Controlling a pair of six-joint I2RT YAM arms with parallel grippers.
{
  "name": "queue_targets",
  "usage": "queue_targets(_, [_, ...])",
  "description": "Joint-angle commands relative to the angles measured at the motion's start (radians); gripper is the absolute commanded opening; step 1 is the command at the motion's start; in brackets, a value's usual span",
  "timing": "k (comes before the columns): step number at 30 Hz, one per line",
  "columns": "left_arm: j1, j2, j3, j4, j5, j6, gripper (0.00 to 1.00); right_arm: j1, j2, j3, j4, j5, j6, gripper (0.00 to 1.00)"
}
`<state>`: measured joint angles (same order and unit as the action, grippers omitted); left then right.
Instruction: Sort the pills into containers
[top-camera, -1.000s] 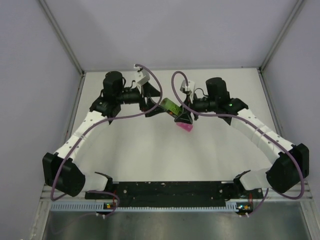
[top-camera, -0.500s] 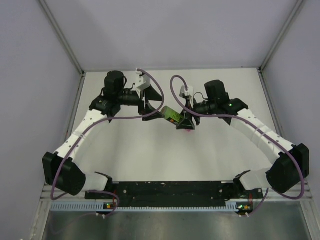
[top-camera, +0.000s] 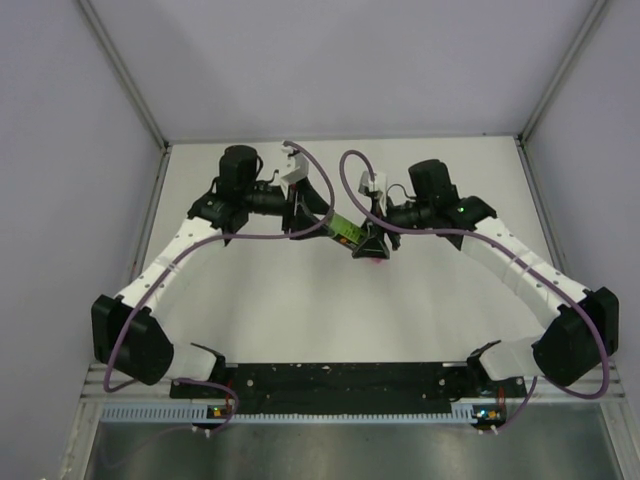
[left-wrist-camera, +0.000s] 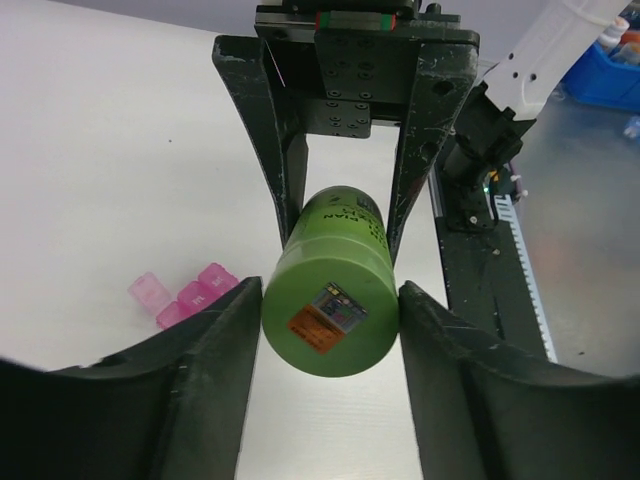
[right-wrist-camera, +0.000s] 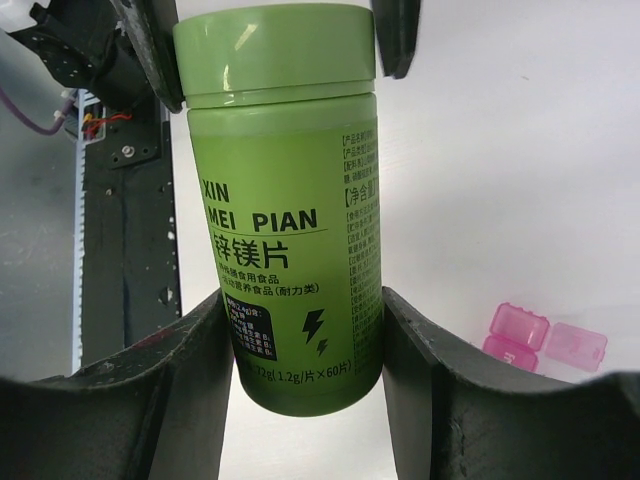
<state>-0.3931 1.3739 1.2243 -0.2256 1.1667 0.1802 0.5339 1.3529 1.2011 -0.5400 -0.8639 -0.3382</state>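
A green bottle (top-camera: 345, 228) hangs above the table between the two grippers, tilted with its lid end higher. My right gripper (right-wrist-camera: 305, 300) is shut on its lower body, label facing the camera. My left gripper (left-wrist-camera: 330, 290) has come onto the lid end (left-wrist-camera: 335, 320). Its fingers (left-wrist-camera: 235, 350) are still closing on the lid's sides. The pink containers (left-wrist-camera: 185, 300) lie on the white table below the bottle, also seen as the pink containers (right-wrist-camera: 545, 338) at the lower right of the right wrist view. In the top view they are mostly hidden under the right gripper (top-camera: 362, 240). No pills show.
The black base rail (top-camera: 340, 380) runs along the near table edge. Grey enclosure walls stand left, right and behind. Purple cables (top-camera: 330, 190) loop over both wrists. A blue bin (left-wrist-camera: 612, 75) sits beyond the table's side.
My left gripper has moved right onto the bottle's lid end and narrowed its jaws around it. The right gripper, still holding the bottle, shifted slightly and now covers more of the pink containers.
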Motion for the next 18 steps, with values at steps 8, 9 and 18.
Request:
queue_targets(8, [-0.009, 0.022, -0.057, 0.271, -0.039, -0.310, 0.00, 0.038, -0.064, 0.003, 0.132, 0.187, 0.024, 0.00])
queue_targets(9, [-0.009, 0.024, -0.068, 0.305, -0.067, -0.365, 0.00, 0.043, -0.069, 0.000, 0.146, 0.224, 0.030, 0.00])
queue_targets(18, [-0.016, 0.022, -0.010, 0.229, -0.433, -0.629, 0.00, 0.092, -0.077, -0.002, 0.258, 0.489, 0.062, 0.00])
